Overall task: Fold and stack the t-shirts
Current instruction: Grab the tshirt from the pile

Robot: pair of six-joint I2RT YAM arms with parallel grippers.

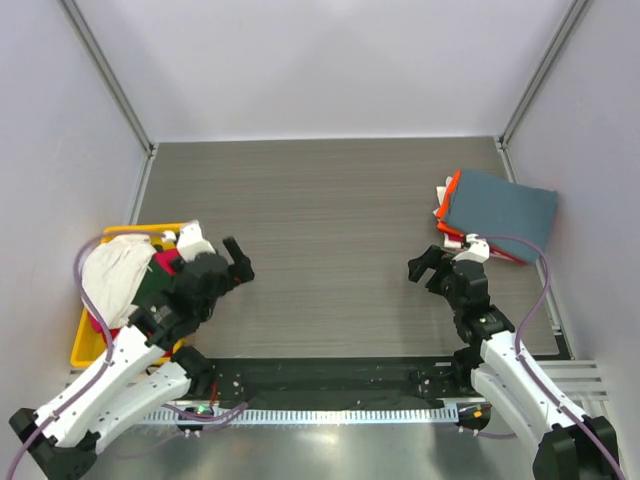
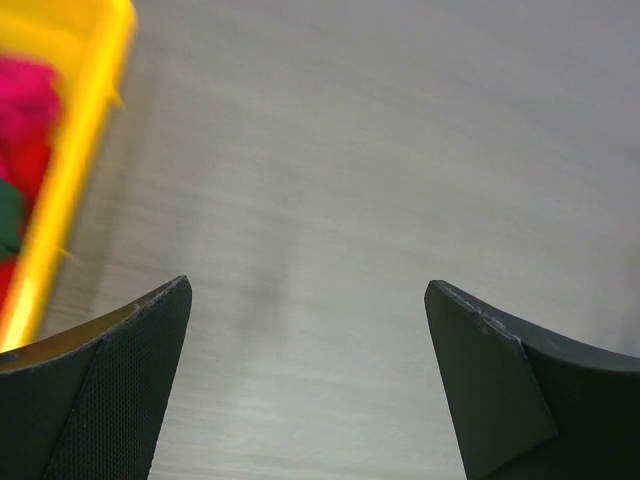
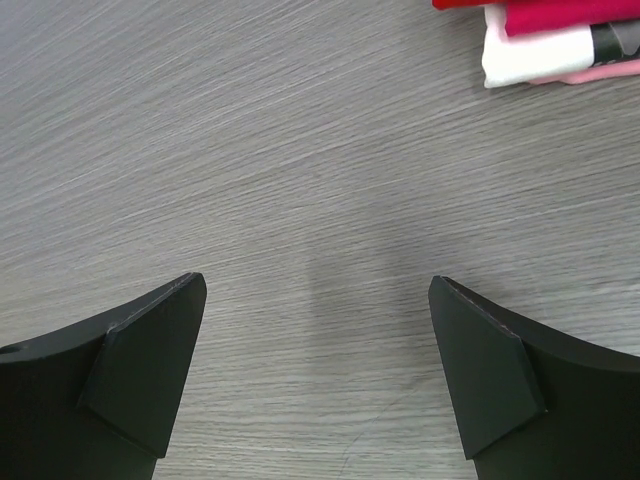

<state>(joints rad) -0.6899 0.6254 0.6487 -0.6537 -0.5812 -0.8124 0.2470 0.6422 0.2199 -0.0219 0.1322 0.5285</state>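
A grey table (image 1: 330, 200) is carrying a folded stack of t-shirts (image 1: 500, 212) at far right. A yellow bin (image 1: 80, 345) at left is holding a cream-white shirt (image 1: 115, 270), perhaps over red ones. The left gripper (image 1: 240, 258) and right gripper (image 1: 425, 265) are hovering empty, jaws apart. The next fold is likely starting with the left gripper reaching into the bin.

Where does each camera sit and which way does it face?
Top external: above and behind, looking down on the table; both arms, left gripper, right gripper show.
Left wrist: on left arm, facing table and yellow bin; own open fingers show.
Right wrist: on right arm, facing table and folded t-shirts; fingers show.
Shared: top and right wrist show those t-shirts.
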